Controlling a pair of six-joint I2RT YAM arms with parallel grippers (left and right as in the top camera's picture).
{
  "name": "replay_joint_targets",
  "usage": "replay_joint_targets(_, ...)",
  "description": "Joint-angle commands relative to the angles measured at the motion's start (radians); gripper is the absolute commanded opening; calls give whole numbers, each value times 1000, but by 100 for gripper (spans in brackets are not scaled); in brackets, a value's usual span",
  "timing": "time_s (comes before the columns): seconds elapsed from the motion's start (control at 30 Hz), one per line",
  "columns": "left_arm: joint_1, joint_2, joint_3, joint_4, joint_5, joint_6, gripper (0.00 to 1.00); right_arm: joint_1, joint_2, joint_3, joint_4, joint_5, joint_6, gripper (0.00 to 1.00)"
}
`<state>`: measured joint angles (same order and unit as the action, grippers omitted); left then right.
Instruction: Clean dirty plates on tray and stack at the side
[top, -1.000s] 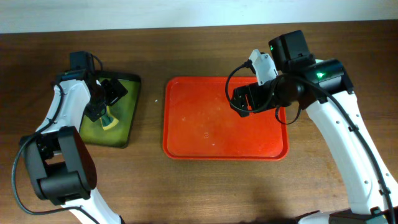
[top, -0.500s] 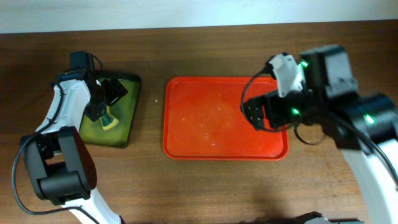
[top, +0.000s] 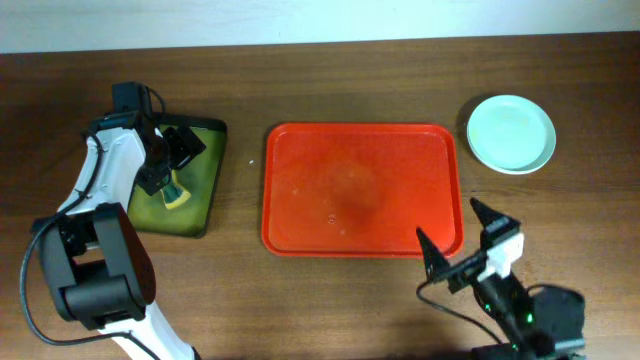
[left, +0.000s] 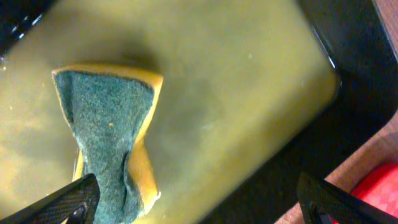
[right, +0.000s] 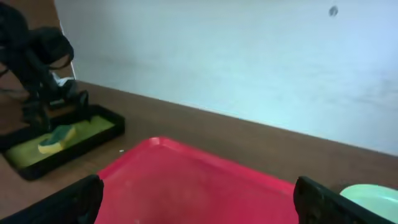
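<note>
The red tray (top: 360, 190) lies at the table's middle with nothing on it; it also fills the bottom of the right wrist view (right: 199, 186). A single pale mint plate sits on the table right of the tray, and its edge shows in the right wrist view (right: 373, 199). My right gripper (top: 462, 238) is open and empty at the tray's near right corner (right: 199, 202). My left gripper (top: 172, 160) is open over the green-and-yellow sponge (left: 112, 124), with one finger next to it (left: 199, 202).
The sponge (top: 177, 192) lies in a dark olive-green tray (top: 195, 215) at the left, also in the left wrist view (left: 249, 93) and far left in the right wrist view (right: 62, 140). A pale wall (right: 249, 62) backs the table.
My right arm pulled back from over the red tray to the table's near edge, uncovering the plate at the right. The left arm has not moved.
</note>
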<state>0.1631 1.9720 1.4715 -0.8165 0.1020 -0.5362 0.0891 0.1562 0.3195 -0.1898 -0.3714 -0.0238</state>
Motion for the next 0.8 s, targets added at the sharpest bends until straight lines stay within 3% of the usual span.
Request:
replay_joint_targets(0.0,-3,-5,8,1,7,3,99,-6,-154,-89,8,36,1,98)
replay_joint_targets(0.17,-3,-5,8,1,7,3,99,-29,-153,-162,52,122,1,99)
replay_joint_targets(0.33,-3,-5,8,1,7,3,99,-50,-153,-314,334,146,1,99)
replay_joint_targets(0.43,-3,-5,8,1,6,3,99,-135,-153,-314,298,148,2,98)
replay_joint_targets(0.53,-3,-5,8,1,7,3,99,-191,-153,-314,127,148,2,98)
replay_joint_targets(0.77,-3,-5,8,1,7,3,99,-195,-152,-314,132,148,2,98)
